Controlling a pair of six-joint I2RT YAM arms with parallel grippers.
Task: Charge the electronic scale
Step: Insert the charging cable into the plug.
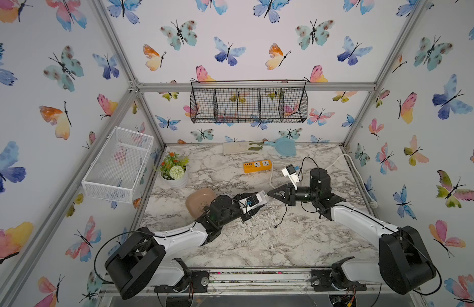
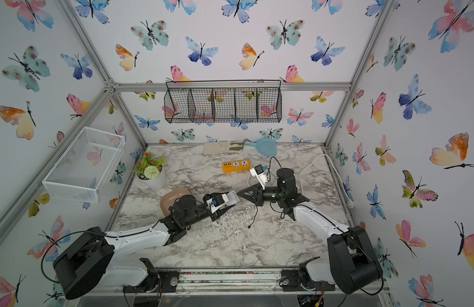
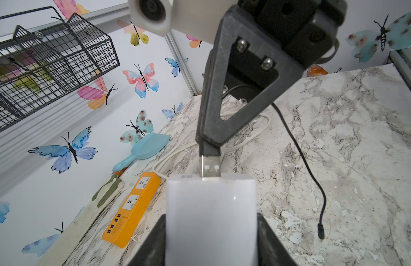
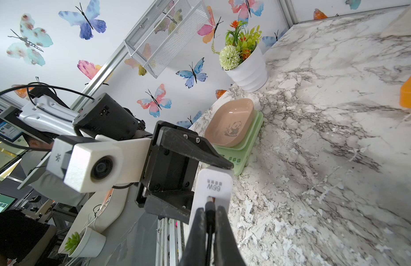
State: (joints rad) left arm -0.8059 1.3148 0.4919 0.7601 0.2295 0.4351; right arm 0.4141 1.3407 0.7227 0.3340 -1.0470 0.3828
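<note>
**USB plug at charger, scale parked on the left**

I see the electronic scale [image 4: 242, 152] on the marble table [image 4: 338, 161], left side, near the flower pot [image 4: 248, 71] and behind my L arm. In both top views only its platter [image 1: 197, 198] shows. Pale-green base w/ green clover marks along the front. The rounded-square pinkish-tan platter on top has a panda drawn inside.

L gripper [image 3: 211, 230]: jaws approx half apart, clamped on a white charger block [image 3: 211, 207] marked 66W.

R gripper [image 4: 210, 211]: nearly closed, pinching a black USB plug [image 3: 211, 165]. Its metal tip meets the block's port; depth I can't tell.
</note>
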